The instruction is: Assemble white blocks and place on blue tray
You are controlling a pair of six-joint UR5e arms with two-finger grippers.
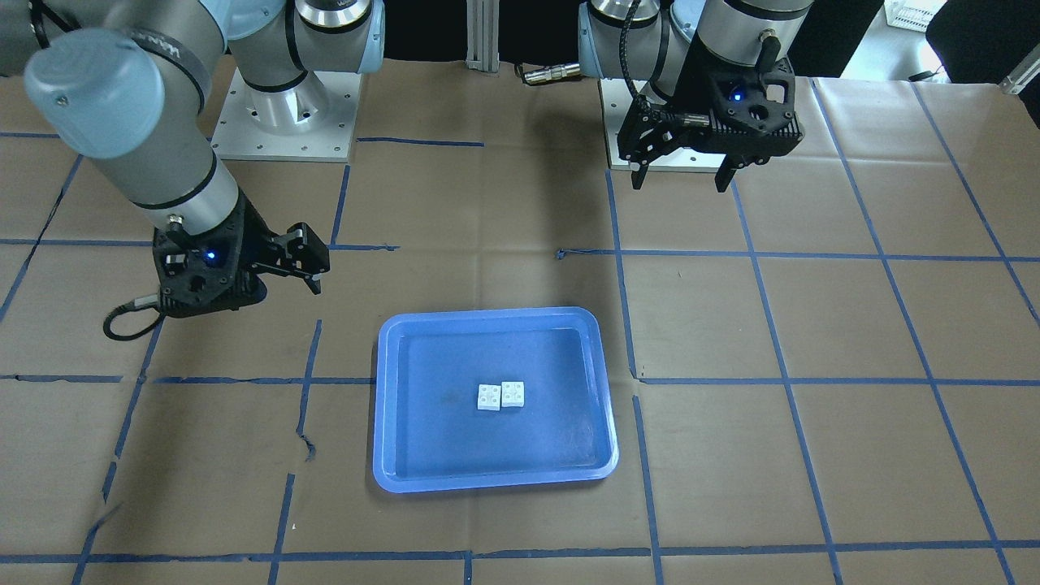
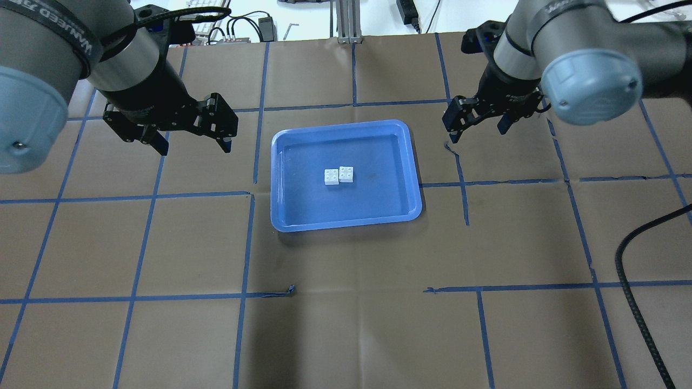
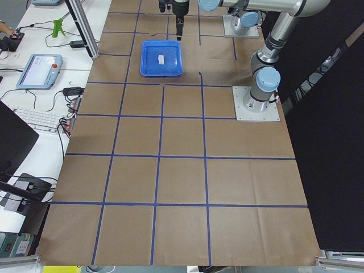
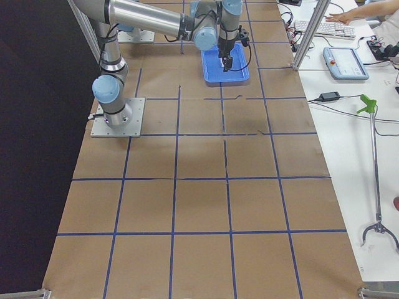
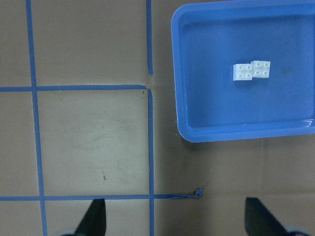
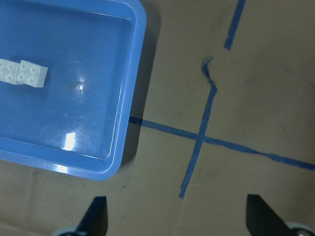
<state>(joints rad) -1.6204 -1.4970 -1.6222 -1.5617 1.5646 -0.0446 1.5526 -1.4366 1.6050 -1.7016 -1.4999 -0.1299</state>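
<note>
The white blocks [image 2: 339, 175] lie studs-up in the middle of the blue tray [image 2: 346, 125], touching side by side and seemingly not stacked. The tray sits nearer the table's far edge. The left gripper [image 2: 193, 146] and right gripper [image 2: 476, 132] hover on either side of the tray, jaws spread and empty. The likely risk is that fingers closing on one block shove its touching neighbour, or that pressing the blocks together slides them across the slick tray.

The tray [image 2: 346, 125] lies near the middle of the surface [image 2: 346, 302]. The two blocks [image 2: 331, 176] sit in it, touching side by side. The left hand [image 2: 193, 147] hangs at its left, the right hand [image 2: 476, 133] at its right.
</note>
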